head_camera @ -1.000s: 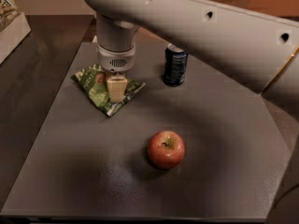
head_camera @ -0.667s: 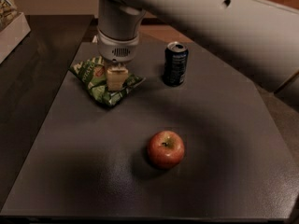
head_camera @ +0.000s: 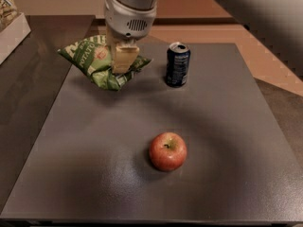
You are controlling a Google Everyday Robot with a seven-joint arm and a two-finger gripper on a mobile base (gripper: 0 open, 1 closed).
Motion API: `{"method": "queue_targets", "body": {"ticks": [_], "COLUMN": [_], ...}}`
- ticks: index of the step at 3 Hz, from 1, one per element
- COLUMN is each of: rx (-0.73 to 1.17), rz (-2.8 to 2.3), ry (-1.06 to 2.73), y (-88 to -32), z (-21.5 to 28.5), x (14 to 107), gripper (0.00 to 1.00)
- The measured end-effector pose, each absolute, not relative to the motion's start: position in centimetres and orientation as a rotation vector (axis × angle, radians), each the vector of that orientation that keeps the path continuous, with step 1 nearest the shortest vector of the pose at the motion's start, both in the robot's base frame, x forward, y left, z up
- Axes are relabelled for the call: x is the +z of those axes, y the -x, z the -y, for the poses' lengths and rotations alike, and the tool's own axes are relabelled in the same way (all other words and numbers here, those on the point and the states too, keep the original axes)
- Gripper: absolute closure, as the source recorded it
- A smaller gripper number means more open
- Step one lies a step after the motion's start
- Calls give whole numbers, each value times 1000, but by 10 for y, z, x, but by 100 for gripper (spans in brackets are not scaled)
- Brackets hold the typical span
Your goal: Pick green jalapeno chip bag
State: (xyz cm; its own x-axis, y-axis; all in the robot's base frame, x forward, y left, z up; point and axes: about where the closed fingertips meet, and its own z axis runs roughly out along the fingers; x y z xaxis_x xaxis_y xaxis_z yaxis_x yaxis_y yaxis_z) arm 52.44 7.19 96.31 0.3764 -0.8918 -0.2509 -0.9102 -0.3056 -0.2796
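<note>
**Q:** Where is the gripper (head_camera: 122,66), and what are its fingers (head_camera: 125,55) doing?

**A:** The gripper hangs at a slight tilt from the grey arm (head_camera: 130,4) over the far left part of the dark table (head_camera: 227,126). Its pale fingers are closed onto the green jalapeno chip bag (head_camera: 92,60), pinching the crinkled foil near the bag's right half. One finger shows as a tan block in front of the bag; the other is hidden behind it.

**Q:** How does the bag lie?

**A:** It is tilted, with its white lettering and small red logo facing up and to the left, and its lower corner drooping towards the table. A soft shadow spreads on the surface beneath it, and the bag seems to be raised just clear of the table, though contact at the lowest edge cannot be ruled out.

**Q:** What else stands on the table?

**A:** A blue can (head_camera: 178,64) stands upright just to the right of the bag, apart from it. A red apple (head_camera: 167,151), stem up, sits well apart from both, nearer the front edge. A white box (head_camera: 12,32) shows at the left border, off the table.
</note>
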Motion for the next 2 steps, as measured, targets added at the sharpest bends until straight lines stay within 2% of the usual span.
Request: {"method": "queue_targets", "body": {"ticks": [2], "rx": [70], "rz": [-1470], "ry": [2294], "y": [-514], "z": [-62], "x": [993], "gripper": [100]}}
